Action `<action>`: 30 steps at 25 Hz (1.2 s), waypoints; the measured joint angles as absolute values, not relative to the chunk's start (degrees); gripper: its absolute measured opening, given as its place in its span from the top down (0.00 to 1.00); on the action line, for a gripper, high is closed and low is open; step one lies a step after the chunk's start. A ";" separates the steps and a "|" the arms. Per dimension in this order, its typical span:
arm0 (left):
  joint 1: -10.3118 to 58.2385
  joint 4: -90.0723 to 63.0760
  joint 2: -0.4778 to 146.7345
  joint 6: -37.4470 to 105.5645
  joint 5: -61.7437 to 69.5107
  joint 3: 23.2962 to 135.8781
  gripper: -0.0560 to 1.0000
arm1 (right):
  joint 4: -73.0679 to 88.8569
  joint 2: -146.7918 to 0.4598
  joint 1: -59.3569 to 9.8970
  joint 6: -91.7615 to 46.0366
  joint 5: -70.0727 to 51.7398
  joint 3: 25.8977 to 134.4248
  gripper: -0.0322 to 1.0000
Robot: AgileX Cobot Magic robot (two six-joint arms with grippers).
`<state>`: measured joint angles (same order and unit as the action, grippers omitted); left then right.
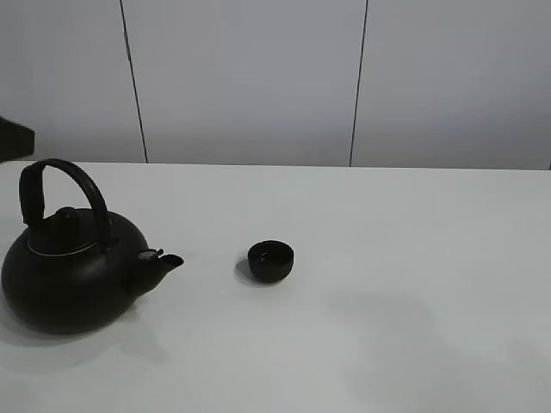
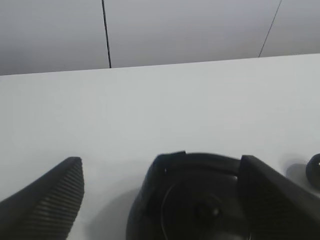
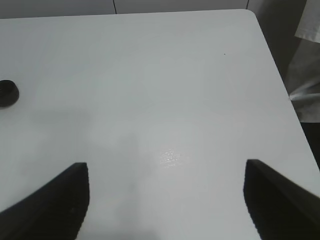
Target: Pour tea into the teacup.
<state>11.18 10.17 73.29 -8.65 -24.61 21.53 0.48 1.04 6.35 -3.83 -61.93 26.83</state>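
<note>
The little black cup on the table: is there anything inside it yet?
The teacup stands upright beside the kettle, near its spout. Its inside looks uniformly dark in the high view, so whether it holds tea cannot be told. Nothing rests on its rim.

You see the teacup (image 1: 271, 261) as a small, low, round black bowl with no handle, standing upright on the white table (image 1: 387, 258) near the middle of the exterior view. It sits just off the kettle (image 1: 69, 271) spout, apart from it, with the spout pointing its way. In the wrist views you catch only its edge (image 2: 315, 171) (image 3: 7, 93), too little to tell whether it holds anything.
</note>
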 joint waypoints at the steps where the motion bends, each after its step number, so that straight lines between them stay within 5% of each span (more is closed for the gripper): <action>1: 11.18 11.74 70.38 -9.34 -17.52 24.43 0.38 | 0.48 1.04 6.35 -3.83 -61.93 26.83 0.41; 13: 9.85 13.61 51.19 -4.02 26.33 44.39 0.38 | 0.48 1.04 6.35 -3.83 -61.93 26.83 0.41; 20: -4.21 13.39 43.58 1.45 36.56 44.79 0.38 | 0.48 1.04 6.35 -3.83 -61.93 26.83 0.41; 30: -5.45 4.63 21.56 2.26 53.04 43.91 0.38 | 0.48 1.04 6.35 -3.83 -61.93 26.83 0.41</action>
<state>-5.45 4.63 21.56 2.26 53.04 43.91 0.48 1.04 6.35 -3.83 -61.93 26.83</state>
